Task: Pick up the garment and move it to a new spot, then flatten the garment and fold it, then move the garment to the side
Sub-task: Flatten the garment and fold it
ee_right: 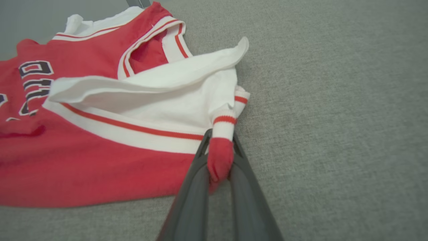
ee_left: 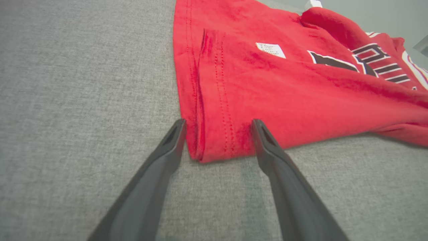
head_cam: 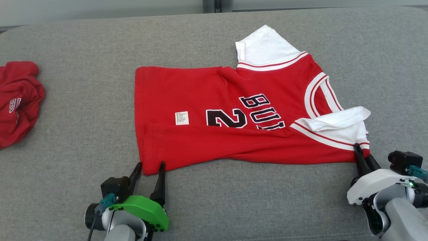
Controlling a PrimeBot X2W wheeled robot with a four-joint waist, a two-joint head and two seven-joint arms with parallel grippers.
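Note:
The garment is a red jersey with white sleeves and black lettering, lying sideways on the grey cushion with its near long edge folded over. My left gripper is open, its two fingers straddling the garment's near hem corner without pinching it; in the left wrist view my left gripper has the red corner between its tips. My right gripper is shut on the garment's near shoulder corner, a bunch of red and white-striped cloth pinched between the tips of my right gripper.
A second red garment lies crumpled at the far left of the grey cushion. The cushion's back edge runs along the top, with a pale wall behind it.

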